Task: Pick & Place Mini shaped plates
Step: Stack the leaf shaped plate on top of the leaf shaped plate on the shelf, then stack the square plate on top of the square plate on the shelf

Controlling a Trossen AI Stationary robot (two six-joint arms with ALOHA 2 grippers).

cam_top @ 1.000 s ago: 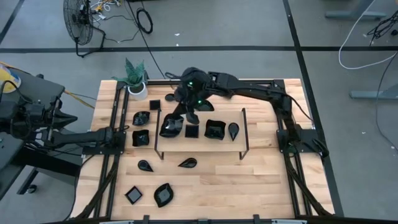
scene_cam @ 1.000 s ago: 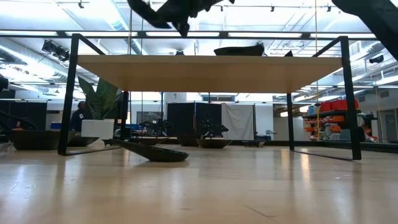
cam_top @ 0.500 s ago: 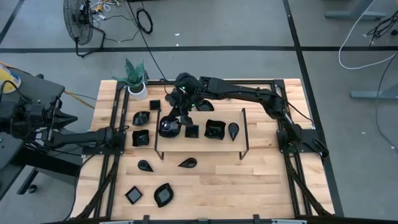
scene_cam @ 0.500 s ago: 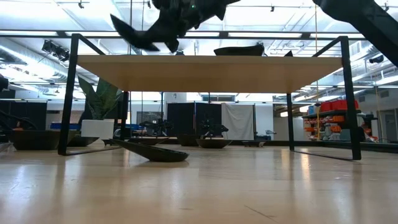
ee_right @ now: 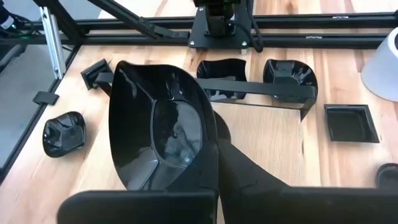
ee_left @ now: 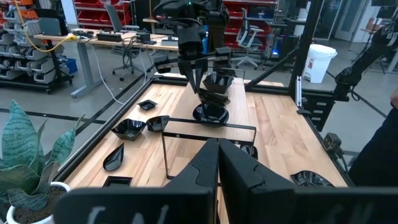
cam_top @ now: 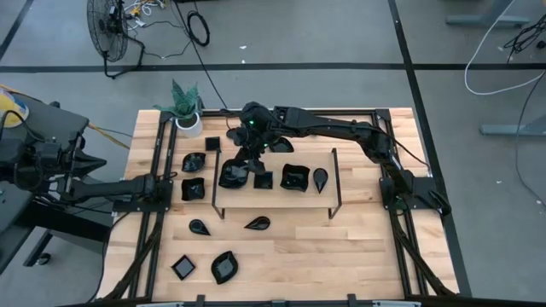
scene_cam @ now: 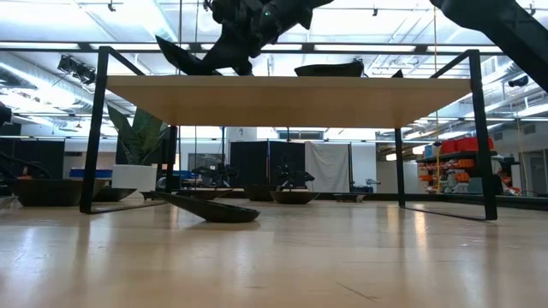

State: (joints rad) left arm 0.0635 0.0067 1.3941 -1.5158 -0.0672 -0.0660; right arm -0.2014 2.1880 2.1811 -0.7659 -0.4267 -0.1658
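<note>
My right gripper (cam_top: 247, 156) reaches over the left end of the wooden shelf (cam_top: 311, 203) and is shut on a large wavy leaf-shaped black plate (cam_top: 231, 176), also seen in the right wrist view (ee_right: 158, 134) and the low view (scene_cam: 184, 57). On the shelf top lie a square plate (cam_top: 263, 180), a wavy plate (cam_top: 294, 177) and a teardrop plate (cam_top: 320, 178). More mini plates lie flat on the table around the shelf, such as the teardrop (cam_top: 200, 227) and the square (cam_top: 183, 267). My left gripper (ee_left: 217, 167) waits shut at the table's left side. My right gripper pinches the leaf plate's rim (ee_right: 208, 149) between its two fingers. The fingers slant down from the table's far right side. The plate is tilted steeply, its hollow side toward the wrist camera. Whether its low end (scene_cam: 231, 70) touches the shelf top, I cannot tell.
The shelf stands on thin black wire legs (scene_cam: 96, 128). A white pot with a green plant (cam_top: 187, 111) stands at the far left corner. Black rails (cam_top: 153, 213) run along the table's left and right sides. Bare wood lies near the front right (cam_top: 341, 256).
My right gripper has sunk toward the shelf's left end and gone a little toward the table's left edge, carrying the leaf plate. The plate has come down from high above the shelf to just over its top. Most of that happened in the earlier half second.
</note>
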